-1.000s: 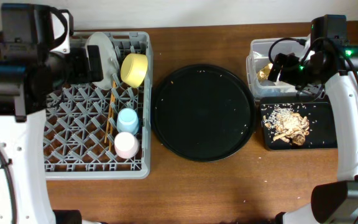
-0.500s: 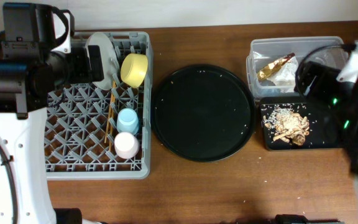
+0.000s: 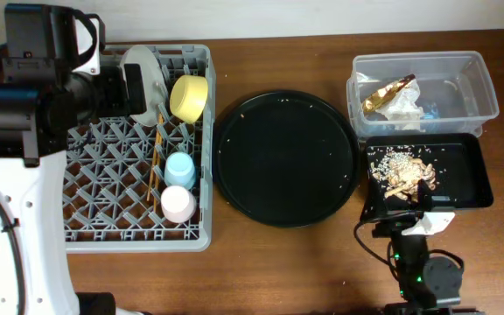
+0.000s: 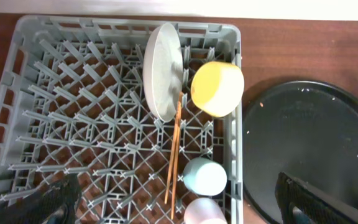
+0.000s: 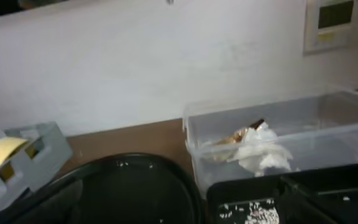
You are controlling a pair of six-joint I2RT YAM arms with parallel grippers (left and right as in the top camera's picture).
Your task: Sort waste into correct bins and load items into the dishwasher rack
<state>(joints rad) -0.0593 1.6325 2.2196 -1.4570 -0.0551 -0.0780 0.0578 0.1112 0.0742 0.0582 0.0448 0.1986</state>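
Note:
The grey dishwasher rack (image 3: pixel 94 234) holds the pale plate (image 3: pixel 143 77) on edge, the yellow bowl (image 3: pixel 188 96), the light-blue cup (image 3: pixel 180 169), the pink cup (image 3: pixel 178 204) and the chopsticks (image 3: pixel 155 166). My left gripper (image 4: pixel 185 205) hangs open and empty above the rack, over the cups. The clear tub (image 3: pixel 486 87) holds the white paper with the gold wrapper (image 3: pixel 394 94). The shallow black tray (image 3: pixel 472 175) holds the food scraps (image 3: pixel 402 173). My right gripper (image 5: pixel 182 202) is open and empty, low at the table's front, facing the tub (image 5: pixel 328 134).
The large round black tray (image 3: pixel 287 157) lies between the rack and the bins, with a few crumbs on it. My right arm (image 3: pixel 418 258) is folded at the front edge below the black tray. A white wall stands behind the table.
My right arm has drawn back from over the clear tub to the table's front edge, leaving both bins uncovered. The left arm has not moved.

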